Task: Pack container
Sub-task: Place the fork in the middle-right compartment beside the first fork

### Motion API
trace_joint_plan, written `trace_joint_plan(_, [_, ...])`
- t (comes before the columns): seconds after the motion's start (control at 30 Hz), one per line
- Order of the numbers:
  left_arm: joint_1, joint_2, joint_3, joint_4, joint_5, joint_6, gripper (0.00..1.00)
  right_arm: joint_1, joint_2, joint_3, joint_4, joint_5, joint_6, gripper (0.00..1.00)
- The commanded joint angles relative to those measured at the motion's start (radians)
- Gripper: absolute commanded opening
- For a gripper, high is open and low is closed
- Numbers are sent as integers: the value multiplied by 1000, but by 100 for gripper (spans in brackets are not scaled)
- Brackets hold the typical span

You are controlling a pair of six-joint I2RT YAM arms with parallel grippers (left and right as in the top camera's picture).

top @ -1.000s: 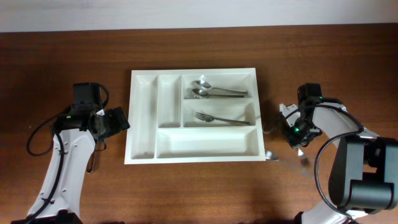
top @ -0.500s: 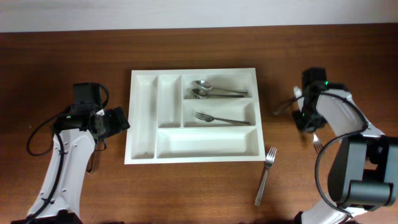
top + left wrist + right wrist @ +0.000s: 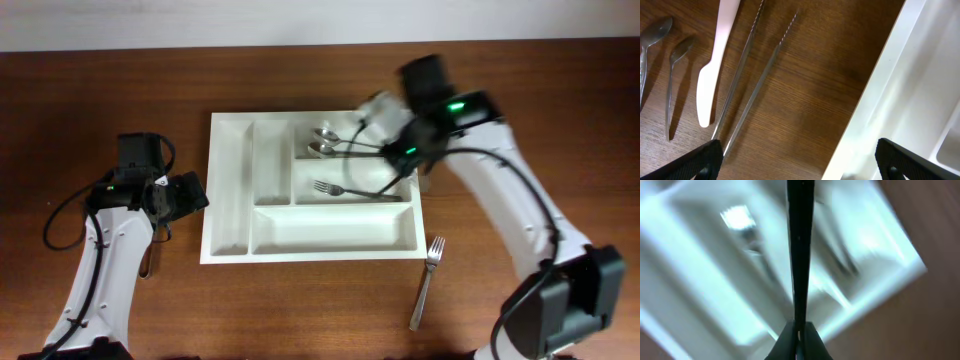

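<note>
The white container [image 3: 230, 190] lies mid-table with two spoons [image 3: 340, 146] in its top wide compartment and a fork [image 3: 355, 189] in the middle one. My right gripper [image 3: 402, 155] hovers over the container's right side. In the blurred right wrist view its jaws [image 3: 799, 330] are shut on a dark thin utensil [image 3: 799, 250], seen edge-on. My left gripper [image 3: 190, 192] is open and empty by the container's left rim [image 3: 890, 100], its fingertips [image 3: 800, 167] straddling bare wood and rim.
A loose fork [image 3: 428, 278] lies on the table off the container's front right corner. Left of the container lie a white plastic knife [image 3: 715, 65], two thin metal sticks [image 3: 755, 75] and two spoons [image 3: 655, 37].
My right arm swung from the table right of the container up and left to over its right side. The loose fork came to rest on the table. The left arm has not moved.
</note>
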State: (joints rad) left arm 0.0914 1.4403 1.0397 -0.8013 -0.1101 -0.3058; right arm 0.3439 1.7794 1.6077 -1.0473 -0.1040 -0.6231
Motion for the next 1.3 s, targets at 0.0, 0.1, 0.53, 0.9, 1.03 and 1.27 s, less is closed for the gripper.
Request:
trace_joint_plan(0.0, [3, 3, 19, 0, -11, 12, 99, 70, 56, -26, -3, 6, -307, 4])
trace_joint_plan(0.1, [3, 3, 19, 0, -11, 12, 99, 95, 121, -27, -3, 27, -370, 4])
trace_joint_plan(0.53, [3, 3, 19, 0, -11, 12, 99, 95, 224, 5, 125, 134, -260, 60])
trace_joint_plan(0.9, [3, 3, 19, 0, -11, 12, 99, 53, 143, 368, -237, 240, 427, 72])
trace_joint_plan(1.03, [3, 3, 19, 0, -11, 12, 99, 14, 89, 489, -403, 258, 518, 64])
trace_joint_plan(1.27, [3, 3, 19, 0, -11, 12, 99, 2, -146, 470, -461, 304, 536, 57])
